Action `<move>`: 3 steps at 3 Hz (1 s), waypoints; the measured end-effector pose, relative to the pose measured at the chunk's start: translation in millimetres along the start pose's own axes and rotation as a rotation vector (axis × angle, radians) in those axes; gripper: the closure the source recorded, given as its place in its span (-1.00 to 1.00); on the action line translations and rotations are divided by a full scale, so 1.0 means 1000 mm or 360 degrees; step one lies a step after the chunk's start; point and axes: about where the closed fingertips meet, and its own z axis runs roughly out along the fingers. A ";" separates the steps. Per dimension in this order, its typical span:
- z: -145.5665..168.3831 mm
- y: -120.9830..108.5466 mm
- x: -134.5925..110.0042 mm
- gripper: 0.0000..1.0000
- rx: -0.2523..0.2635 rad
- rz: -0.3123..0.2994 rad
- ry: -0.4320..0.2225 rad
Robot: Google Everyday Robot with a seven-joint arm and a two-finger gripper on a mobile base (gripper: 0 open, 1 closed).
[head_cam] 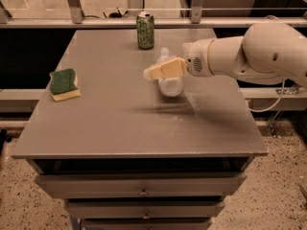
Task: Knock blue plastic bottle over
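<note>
The blue plastic bottle [169, 83] lies tipped over on the grey table [110, 123], its base toward me and its top pointing toward the far edge, partly hidden behind my gripper. My gripper [152, 72], with cream-coloured fingers, hangs just over the bottle's near-left side at the end of the white arm [249, 56] that reaches in from the right. The bottle's cap shows just above the fingers.
A green drink can [145, 30] stands upright near the table's far edge, just behind the bottle. A green and yellow sponge [64, 84] lies at the left side. Drawers sit under the tabletop. A metal rail runs behind the table.
</note>
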 end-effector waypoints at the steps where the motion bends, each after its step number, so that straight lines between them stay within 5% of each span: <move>1: 0.004 -0.002 -0.001 -1.00 -0.0009 0.0007 -0.0020; 3: 0.012 0.013 0.015 -1.00 -0.0055 0.0068 -0.0020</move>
